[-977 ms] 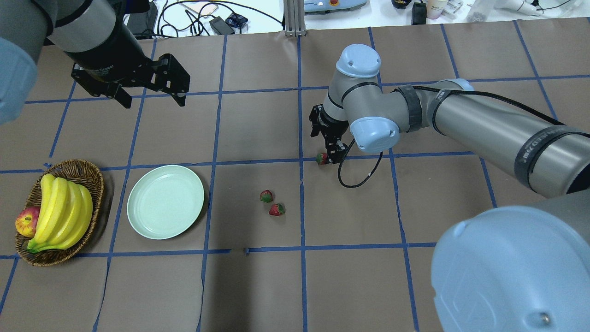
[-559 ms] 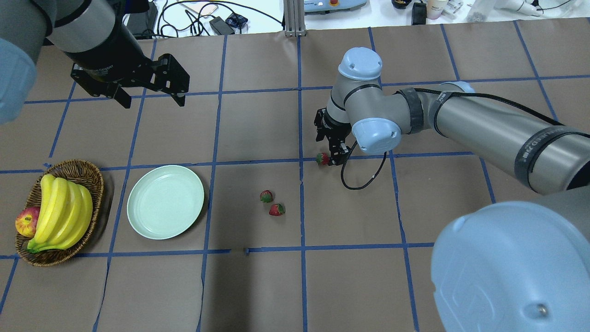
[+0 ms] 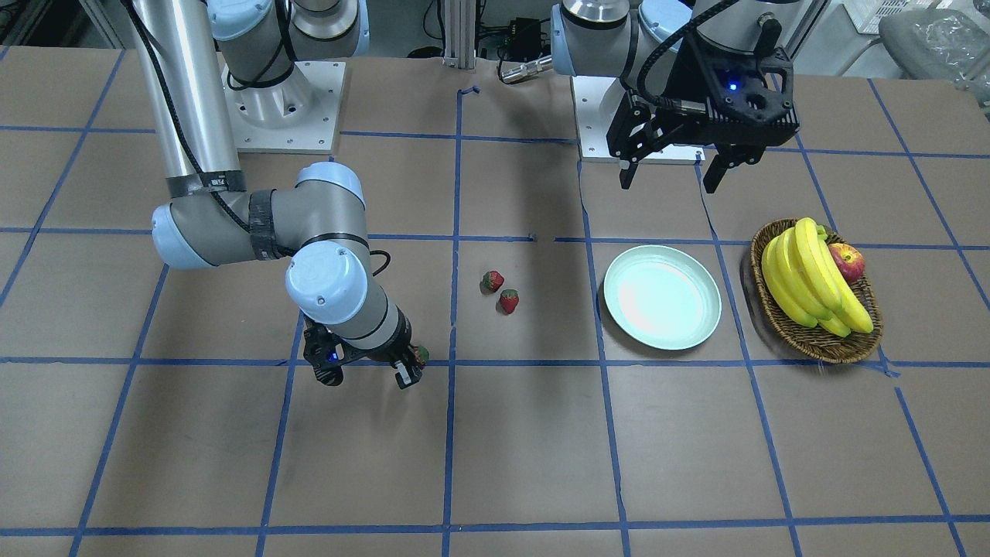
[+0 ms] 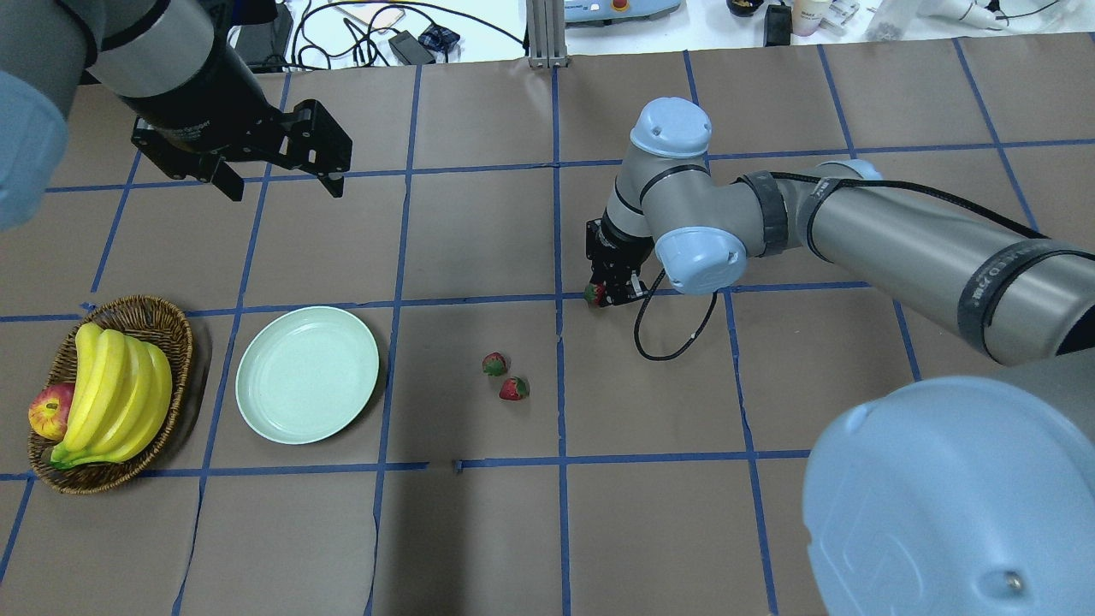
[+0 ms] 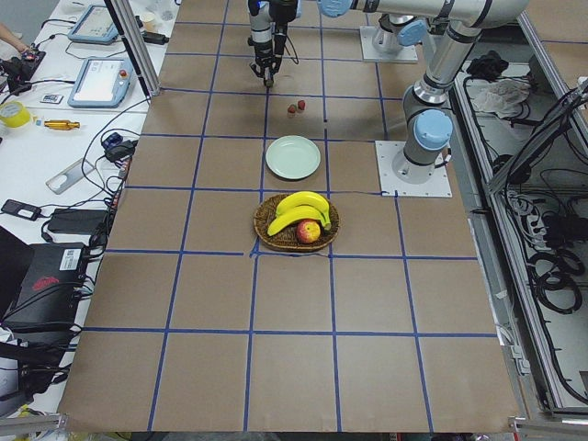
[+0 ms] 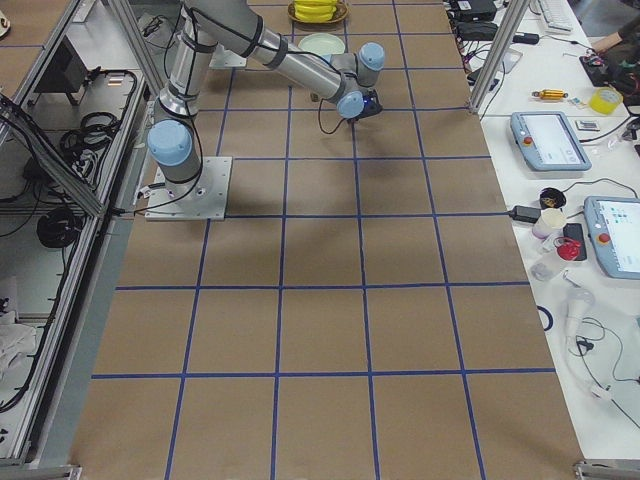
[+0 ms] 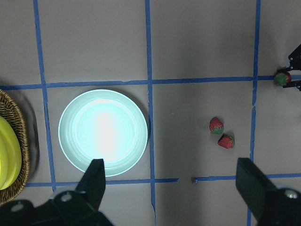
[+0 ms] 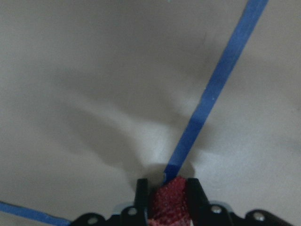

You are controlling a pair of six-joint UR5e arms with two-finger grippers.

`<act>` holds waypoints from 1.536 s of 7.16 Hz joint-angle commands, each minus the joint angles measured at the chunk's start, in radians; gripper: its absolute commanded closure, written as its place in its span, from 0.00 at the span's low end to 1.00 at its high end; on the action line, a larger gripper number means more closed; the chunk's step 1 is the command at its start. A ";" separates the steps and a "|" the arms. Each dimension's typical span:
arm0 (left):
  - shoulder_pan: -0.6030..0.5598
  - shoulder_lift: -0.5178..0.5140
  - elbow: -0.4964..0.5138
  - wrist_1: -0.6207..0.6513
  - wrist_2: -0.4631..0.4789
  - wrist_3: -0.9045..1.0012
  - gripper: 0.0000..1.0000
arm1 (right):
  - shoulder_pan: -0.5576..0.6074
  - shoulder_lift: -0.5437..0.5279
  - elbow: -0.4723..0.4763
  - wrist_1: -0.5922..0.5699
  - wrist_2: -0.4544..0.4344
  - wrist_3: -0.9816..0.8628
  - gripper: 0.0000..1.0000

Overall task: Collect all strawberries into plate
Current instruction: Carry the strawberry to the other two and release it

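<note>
We see the mint-green plate [image 4: 307, 375] lying flat and bare. Two red berries [image 4: 494, 364] lie just beside each other, apart from it. A third berry [image 4: 595, 293] sits farther off, seemingly pinched in the right gripper [image 8: 167, 189].

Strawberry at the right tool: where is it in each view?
Front-facing: strawberry lower left of centre.
Overhead: strawberry just right of centre.
Left exterior: too small to tell.
Right exterior: cannot make it out.
Left wrist: strawberry at right edge.
Right wrist: strawberry bottom centre.
Landmark: plate, missing only from right wrist.
</note>
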 commanded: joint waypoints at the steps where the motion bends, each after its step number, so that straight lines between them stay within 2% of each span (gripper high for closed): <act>1: 0.000 0.000 0.000 0.000 0.000 0.000 0.00 | 0.010 -0.076 -0.011 0.063 0.002 -0.008 1.00; 3: 0.000 0.000 0.000 0.000 0.000 0.000 0.00 | 0.084 -0.074 -0.012 0.057 0.132 0.047 1.00; 5: -0.001 0.000 0.000 0.000 0.000 0.000 0.00 | 0.124 -0.051 -0.002 0.050 0.169 0.056 1.00; 8: 0.000 0.000 0.000 0.002 0.000 0.000 0.00 | 0.153 -0.011 0.015 0.042 0.157 0.044 1.00; 9: 0.000 0.000 0.000 0.002 0.000 0.000 0.00 | 0.153 -0.011 0.018 0.043 0.152 0.044 0.39; 10: 0.000 0.000 0.000 0.002 0.000 0.000 0.00 | 0.152 -0.017 0.024 0.043 0.149 0.046 0.18; 11: 0.000 0.000 0.000 0.002 0.000 0.000 0.00 | 0.152 -0.025 0.024 0.048 0.151 0.049 0.08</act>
